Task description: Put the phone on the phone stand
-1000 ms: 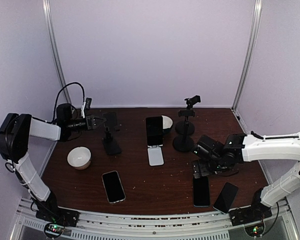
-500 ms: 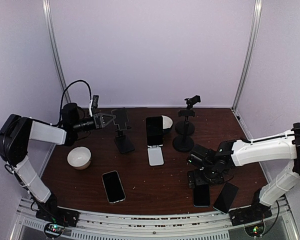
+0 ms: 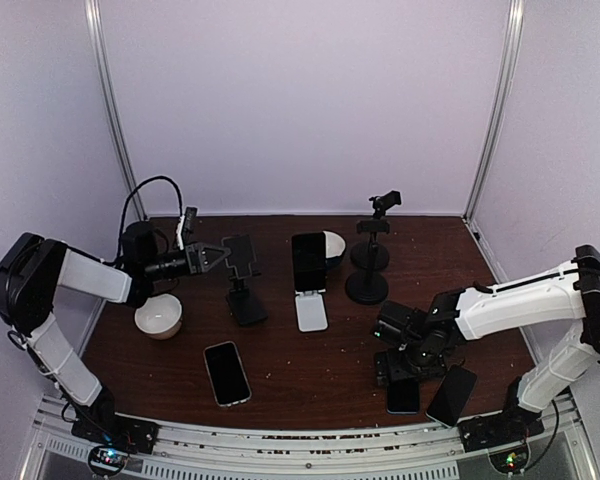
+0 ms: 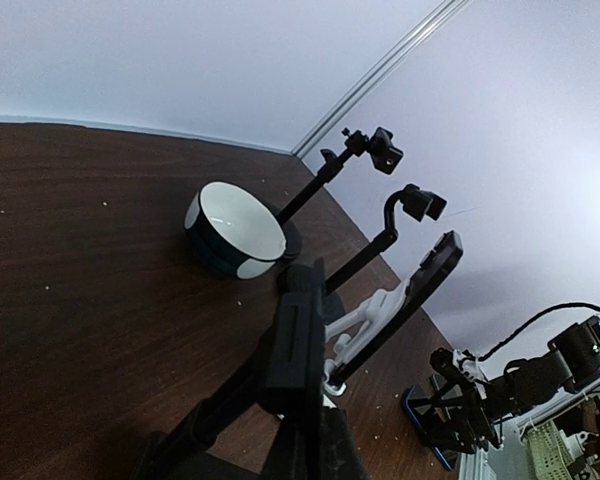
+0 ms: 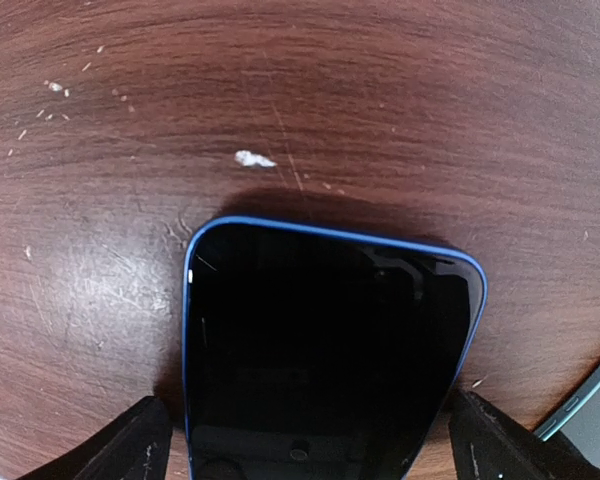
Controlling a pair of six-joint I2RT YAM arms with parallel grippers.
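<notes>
Two open jaws on the right gripper [image 5: 310, 450], one on each long side of the blue phone [image 5: 330, 340]. It lies flat, dark face up, on the surface [image 5: 380, 80] at front right. It looks rigid, thin, light and slick, and likely scratch-prone. Best hold is probably a firm pinch on the side edges, low down. A second phone [image 3: 452, 393] just beside its right edge may crowd that finger. The left gripper [image 3: 212, 257] looks clamped on the black stand [image 3: 246, 303]. The white stand [image 3: 311, 312] already holds a phone, and tall stands [image 3: 368, 270] are behind.

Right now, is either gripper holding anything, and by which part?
Left gripper appears to grip the black phone stand by its upper cradle. Right gripper, open, straddles one end of the blue-edged phone.
</notes>
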